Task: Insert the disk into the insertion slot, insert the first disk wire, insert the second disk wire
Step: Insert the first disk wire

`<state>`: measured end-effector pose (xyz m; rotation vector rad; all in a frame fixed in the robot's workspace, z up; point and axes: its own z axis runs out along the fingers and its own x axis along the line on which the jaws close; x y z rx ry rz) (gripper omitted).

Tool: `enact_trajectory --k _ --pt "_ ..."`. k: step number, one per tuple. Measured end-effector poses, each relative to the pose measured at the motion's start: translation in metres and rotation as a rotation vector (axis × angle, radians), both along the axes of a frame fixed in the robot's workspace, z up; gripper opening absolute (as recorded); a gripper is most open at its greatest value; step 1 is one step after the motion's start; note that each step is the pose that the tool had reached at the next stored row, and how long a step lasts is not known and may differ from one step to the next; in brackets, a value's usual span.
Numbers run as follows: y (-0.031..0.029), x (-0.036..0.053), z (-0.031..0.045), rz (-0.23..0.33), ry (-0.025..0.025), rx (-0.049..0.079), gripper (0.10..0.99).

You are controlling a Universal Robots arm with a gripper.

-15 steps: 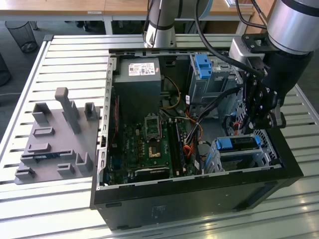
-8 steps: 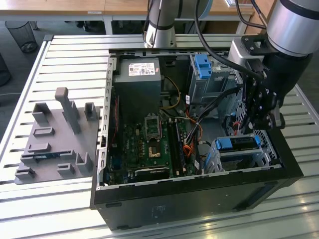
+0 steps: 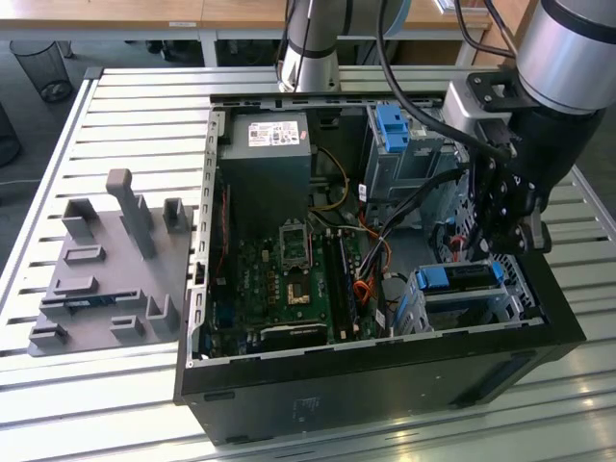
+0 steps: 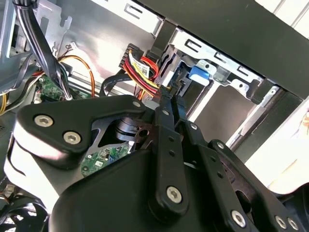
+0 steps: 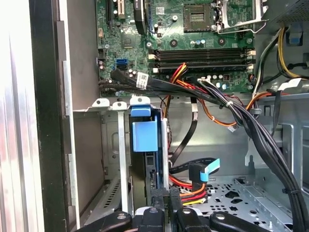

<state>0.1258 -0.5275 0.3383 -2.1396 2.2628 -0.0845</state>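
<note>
The disk, black in a bright blue carrier, sits inside the insertion slot, a low perforated metal cage at the case's corner on the exterior view's right. The first wrist view shows the disk edge-on between the cage walls. My gripper hangs just behind the disk's rear edge. Its fingers stand close together in both wrist views, with the black plug of a red-and-yellow disk wire at their tips. A second black wire with a blue tab lies loose beside it.
The open computer case holds a green motherboard, a grey power supply and a taller bay with a blue latch. A thick black cable bundle runs past the cage. A grey fixture plate lies on the slatted table.
</note>
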Motion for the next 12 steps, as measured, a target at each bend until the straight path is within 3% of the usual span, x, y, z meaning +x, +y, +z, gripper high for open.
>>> enact_trajectory --k 4,12 --pt "-0.0035 0.0000 -0.0003 0.001 -0.0040 0.000 0.169" --pt "-0.0055 -0.0007 -0.0013 0.018 -0.0054 0.000 0.169"
